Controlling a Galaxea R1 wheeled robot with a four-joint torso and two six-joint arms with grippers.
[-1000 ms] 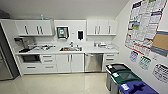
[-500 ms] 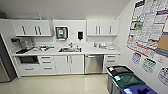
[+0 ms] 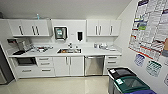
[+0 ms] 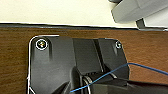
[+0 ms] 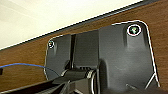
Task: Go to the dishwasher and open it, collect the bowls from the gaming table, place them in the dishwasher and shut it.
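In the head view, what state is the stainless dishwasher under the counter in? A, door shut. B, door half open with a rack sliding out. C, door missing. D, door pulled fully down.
A: the dishwasher shows its flat steel front flush with the white cabinet doors beside it, bar handle at the top, no dark inside showing.

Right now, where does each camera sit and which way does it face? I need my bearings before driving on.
Head view: high on the robot, facing forward and down at a kitchenette: dishwasher shut, sink, bins nearby.
Left wrist view: on the left wrist, looking along the robot's dark plate at a brown wood-grain surface and pale floor.
Right wrist view: on the right wrist, likewise over its own plate.
Shared: both wrist views show wood-grain, pale floor and a blue cable.
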